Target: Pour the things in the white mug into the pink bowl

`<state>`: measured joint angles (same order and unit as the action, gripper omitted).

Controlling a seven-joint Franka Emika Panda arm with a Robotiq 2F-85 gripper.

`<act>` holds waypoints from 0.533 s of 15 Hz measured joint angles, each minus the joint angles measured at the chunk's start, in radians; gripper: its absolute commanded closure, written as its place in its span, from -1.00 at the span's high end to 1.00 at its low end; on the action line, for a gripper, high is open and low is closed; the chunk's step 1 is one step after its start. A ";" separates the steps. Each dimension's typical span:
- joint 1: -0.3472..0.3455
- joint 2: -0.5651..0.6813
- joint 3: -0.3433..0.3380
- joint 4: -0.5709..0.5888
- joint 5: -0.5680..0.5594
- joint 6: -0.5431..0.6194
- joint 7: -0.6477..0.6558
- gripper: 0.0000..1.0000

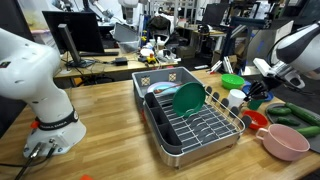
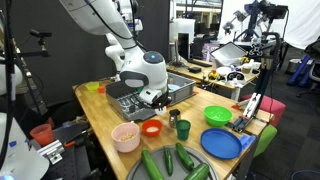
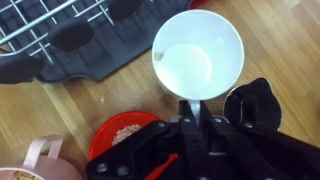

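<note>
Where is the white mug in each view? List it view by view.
Exterior view: white mug right of centre, beside the dish rack.
Exterior view: cannot tell; the gripper covers that spot.
Wrist view: white mug upper centre, from above.
Shared landmark: the red bowl, close by.

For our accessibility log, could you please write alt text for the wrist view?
A white mug, seen from above against a wooden table, looks almost empty, with the black claw at its lower rim. A red bowl of pale grains, the edge of a pink bowl and a dish rack lie to its left.
</note>
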<state>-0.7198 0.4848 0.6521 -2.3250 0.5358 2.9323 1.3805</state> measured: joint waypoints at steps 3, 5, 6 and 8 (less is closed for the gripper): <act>0.143 0.018 -0.133 0.031 0.073 -0.040 -0.036 -0.95; 0.244 0.027 -0.223 0.053 0.124 -0.062 -0.060 -0.95; 0.291 0.029 -0.267 0.065 0.146 -0.076 -0.069 -0.95; 0.376 0.031 -0.347 0.085 0.180 -0.103 -0.078 -0.29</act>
<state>-0.3438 0.5154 0.3050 -2.2404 0.7153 2.8289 1.3029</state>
